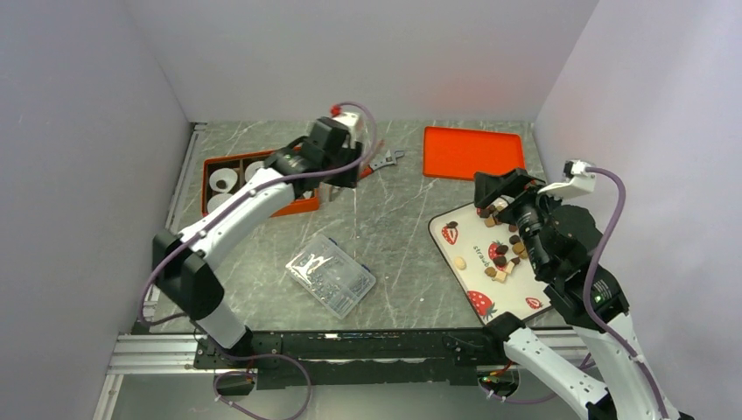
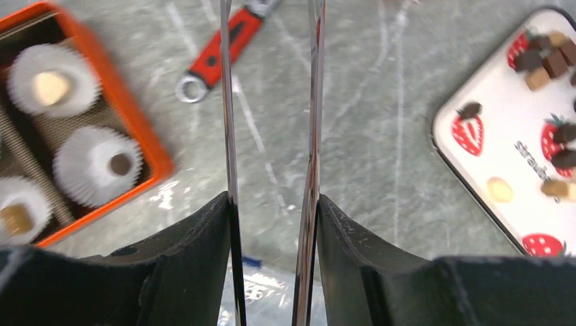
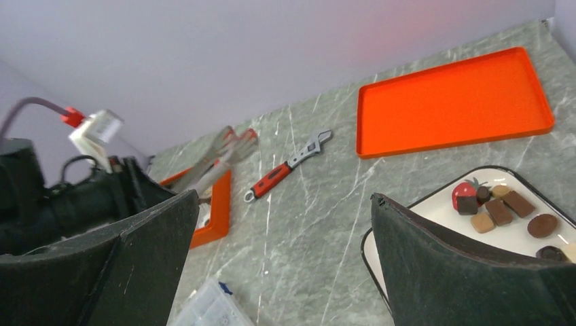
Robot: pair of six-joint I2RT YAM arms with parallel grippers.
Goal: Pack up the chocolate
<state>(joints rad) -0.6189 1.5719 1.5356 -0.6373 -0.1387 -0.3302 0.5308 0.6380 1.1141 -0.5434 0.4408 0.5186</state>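
The chocolate (image 1: 503, 254) lies as several small brown, tan and cream pieces on a white strawberry-print tray (image 1: 464, 241) at the right. It also shows in the left wrist view (image 2: 543, 58) and the right wrist view (image 3: 502, 207). An orange box (image 1: 302, 207) at the left holds white paper cups (image 2: 98, 166), three with a piece inside (image 2: 51, 85). My left gripper (image 1: 325, 179) is shut on metal tongs (image 2: 227, 102), whose blades stand apart, empty, over bare table beside the box. My right gripper (image 1: 507, 197) is open and empty above the tray's far end.
A flat orange lid (image 1: 472, 150) lies at the back right. A red-handled wrench (image 1: 382, 162) lies at the back middle. A clear plastic case (image 1: 331, 273) sits at the front middle. Grey walls close in the left, back and right.
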